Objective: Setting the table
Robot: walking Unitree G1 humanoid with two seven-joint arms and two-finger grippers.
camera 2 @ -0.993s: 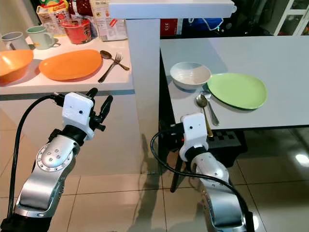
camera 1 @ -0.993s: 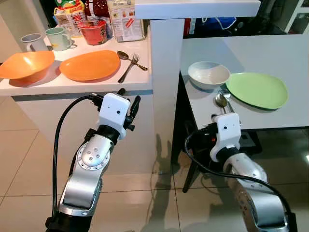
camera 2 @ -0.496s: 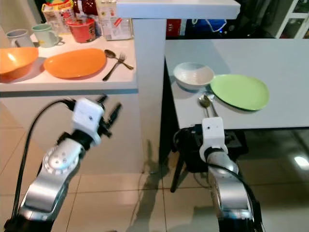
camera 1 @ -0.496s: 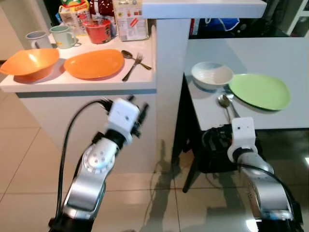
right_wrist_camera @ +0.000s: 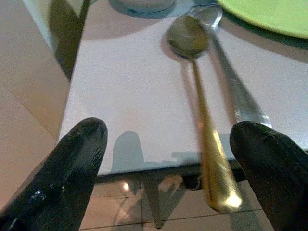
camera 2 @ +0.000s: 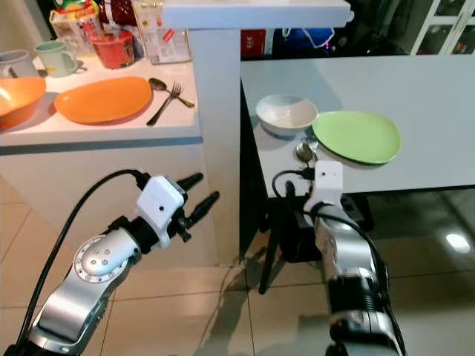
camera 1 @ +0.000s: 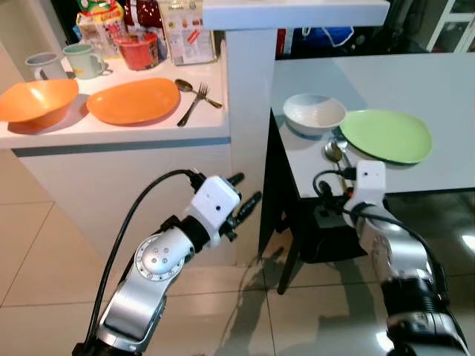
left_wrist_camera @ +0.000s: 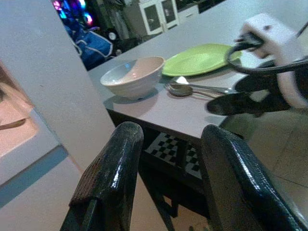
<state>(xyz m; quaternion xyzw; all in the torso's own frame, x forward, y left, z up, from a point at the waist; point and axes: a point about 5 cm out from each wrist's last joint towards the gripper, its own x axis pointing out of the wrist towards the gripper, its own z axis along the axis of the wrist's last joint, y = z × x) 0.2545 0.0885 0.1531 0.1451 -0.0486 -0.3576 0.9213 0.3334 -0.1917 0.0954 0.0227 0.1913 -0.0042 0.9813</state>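
The right end effector has come forward to the near edge of the grey worktop, its two black fingers spread wide and empty, one to each side of a gold-handled spoon. A second, silver piece of cutlery lies just beside that spoon. A second ago this arm sat higher and farther back, so it has closed in on the cutlery, probably to grasp or straighten it.

The left end effector has swung down and toward the middle, fingers apart and holding nothing, below the white worktop.

On the grey worktop a white bowl touches a green plate, the cutlery just in front. The white worktop carries an orange bowl, an orange plate, a spoon and fork, two mugs and food packets. A white pillar stands between the worktops. The floor is glossy beige tile.
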